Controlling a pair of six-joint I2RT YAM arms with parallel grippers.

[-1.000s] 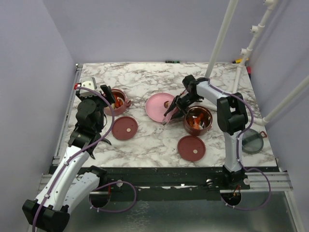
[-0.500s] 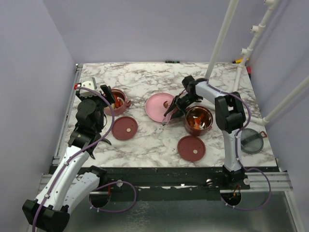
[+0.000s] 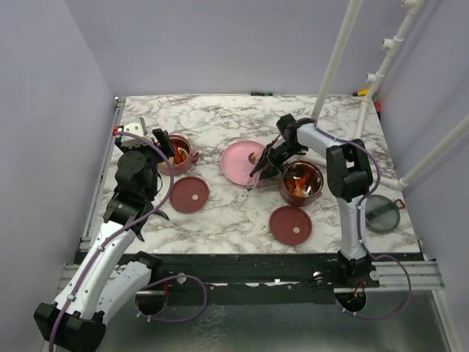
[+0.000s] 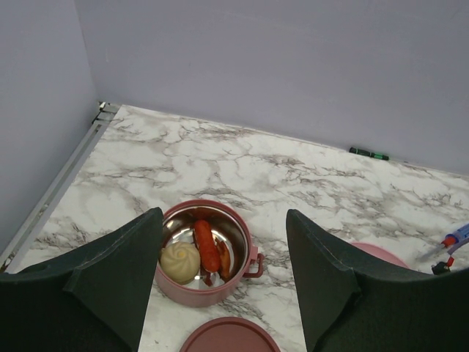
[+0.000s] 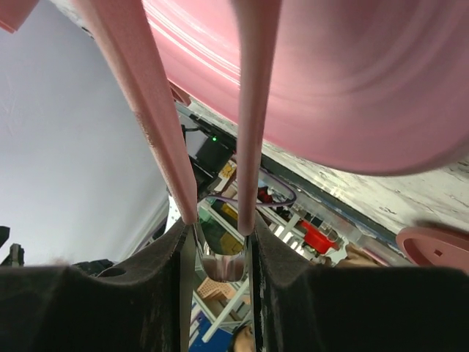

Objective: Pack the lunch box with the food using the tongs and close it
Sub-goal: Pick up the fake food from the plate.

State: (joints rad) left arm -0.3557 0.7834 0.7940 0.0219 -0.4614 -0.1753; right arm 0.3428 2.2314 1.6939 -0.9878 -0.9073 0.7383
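Observation:
The lunch box stands as two separate tiers. The left tier (image 3: 177, 155) (image 4: 209, 253) holds a cream ball (image 4: 179, 262) and red sausage pieces (image 4: 207, 246). The right tier (image 3: 300, 182) also holds red food. My left gripper (image 3: 165, 143) (image 4: 223, 286) hangs open high above and in front of the left tier, with nothing in it. My right gripper (image 3: 275, 156) (image 5: 218, 242) is shut on the pink tongs (image 3: 256, 176) (image 5: 253, 95), whose tips point past the pink plate's near right edge. A small dark bit (image 3: 253, 156) lies on the pink plate (image 3: 238, 163) (image 5: 352, 73).
Two maroon disc lids (image 3: 190, 194) (image 3: 290, 224) lie in front of the tiers. A clear grey lid (image 3: 382, 213) rests at the right edge. White poles (image 3: 333, 62) rise at the back right. A green-and-black pen-like thing lies beyond the plate.
The right arm's elbow has shifted slightly left, with the tongs still held by the plate's edge. The left arm has not moved.

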